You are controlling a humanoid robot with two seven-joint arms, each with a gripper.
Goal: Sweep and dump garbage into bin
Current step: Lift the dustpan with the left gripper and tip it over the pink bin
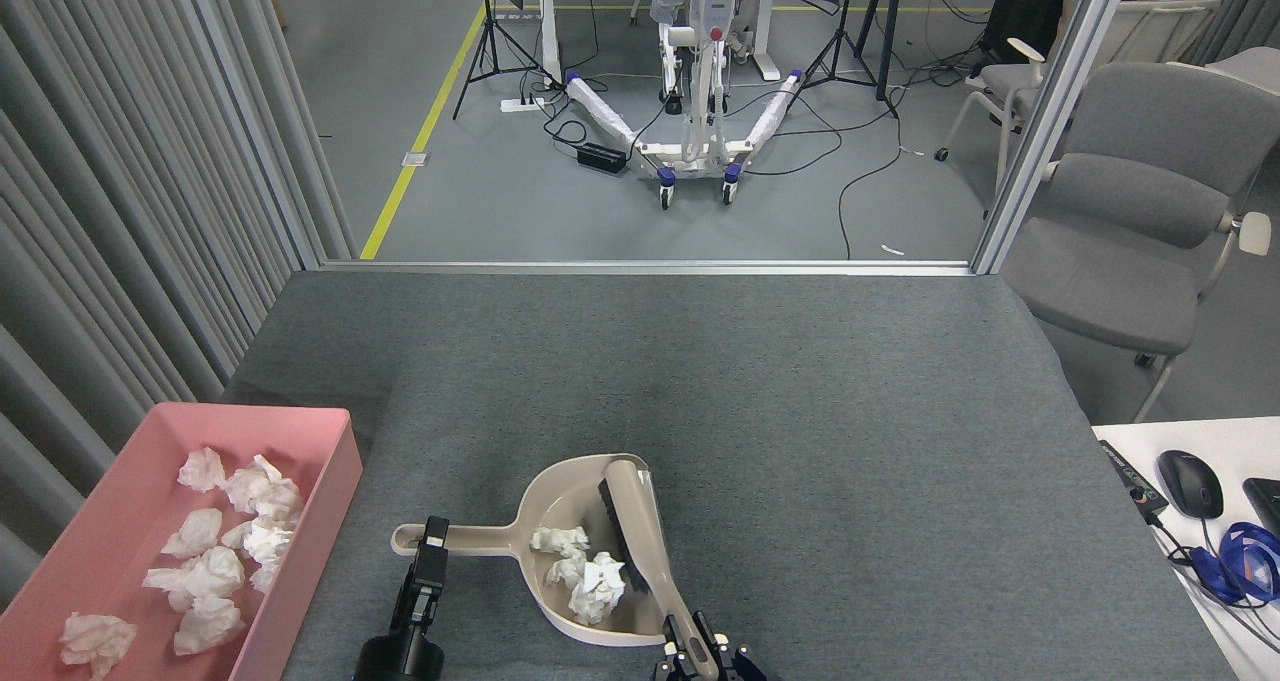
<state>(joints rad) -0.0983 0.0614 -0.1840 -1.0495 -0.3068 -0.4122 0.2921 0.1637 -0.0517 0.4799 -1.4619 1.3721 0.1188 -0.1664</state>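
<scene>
Sweeping: garbage (580,576) is lying inside dustpan (560,501), brush (640,531) kept behind it to pen it in.
R gripper (705,651): clamped on brush handle.
L gripper (432,543): at dustpan handle, steadying it; closure can't be told.
Bin (335,461): well left, not yet fed.

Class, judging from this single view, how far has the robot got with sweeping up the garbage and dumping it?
Done: the garbage lies inside the dustpan. In hand: the right gripper holds the brush across the pan's mouth; the left gripper is at the pan's handle. Left: carry the pan to the bin and tip it in.
</scene>
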